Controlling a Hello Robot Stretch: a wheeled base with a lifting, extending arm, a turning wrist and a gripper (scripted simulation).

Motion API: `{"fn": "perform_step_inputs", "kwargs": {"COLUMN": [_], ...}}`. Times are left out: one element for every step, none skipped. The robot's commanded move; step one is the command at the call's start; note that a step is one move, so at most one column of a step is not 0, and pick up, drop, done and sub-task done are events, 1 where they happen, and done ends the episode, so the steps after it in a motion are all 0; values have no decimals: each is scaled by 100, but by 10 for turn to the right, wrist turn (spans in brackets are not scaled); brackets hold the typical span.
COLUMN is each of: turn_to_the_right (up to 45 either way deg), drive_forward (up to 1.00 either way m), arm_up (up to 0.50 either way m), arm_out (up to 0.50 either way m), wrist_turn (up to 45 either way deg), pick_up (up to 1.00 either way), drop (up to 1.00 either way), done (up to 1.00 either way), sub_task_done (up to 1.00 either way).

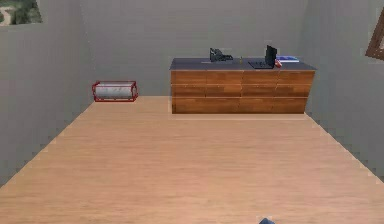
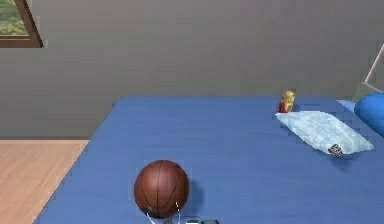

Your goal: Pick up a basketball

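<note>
Orange-brown with dark seams, one basketball (image 2: pixel 161 188) lies on the blue bed (image 2: pixel 230 150), near the arm side view's bottom edge and toward the bed's left side. We see the hand (image 2: pixel 172 215) at that bottom edge, right by the ball's underside; with the ball resting on the bed there, we cannot tell whether the hand holds anything or touches it. Of containers we count one: a red-framed crate (image 1: pixel 114 91) on the floor (image 1: pixel 180 160) by the far wall in the forward view, left of the desk (image 1: pixel 240 95), with something pale and long lying in it that we cannot name. The desk is wooden with a dark top, and on it we count three things: a dark object (image 1: pixel 220 55) near the middle, a laptop (image 1: pixel 266 57) to its right, and a red and blue item (image 1: pixel 288 61) at the right end. On the bed we count two pillows, well apart from the ball: a pale pillow (image 2: pixel 322 130) with a pattern and a blue pillow (image 2: pixel 372 110) at the right edge. One small yellow figure (image 2: pixel 287 101) stands near the pale pillow, and one window (image 2: pixel 18 22) shows at the upper left
</note>
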Motion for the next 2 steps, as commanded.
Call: {"fn": "perform_step_inputs", "kwargs": {"turn_to_the_right": [0, 0], "drive_forward": [0, 0], "arm_up": [10, 0], "arm_out": [0, 0], "wrist_turn": [0, 0], "pick_up": [0, 0], "drop": [0, 0], "done": [0, 100], "sub_task_done": [0, 0]}}
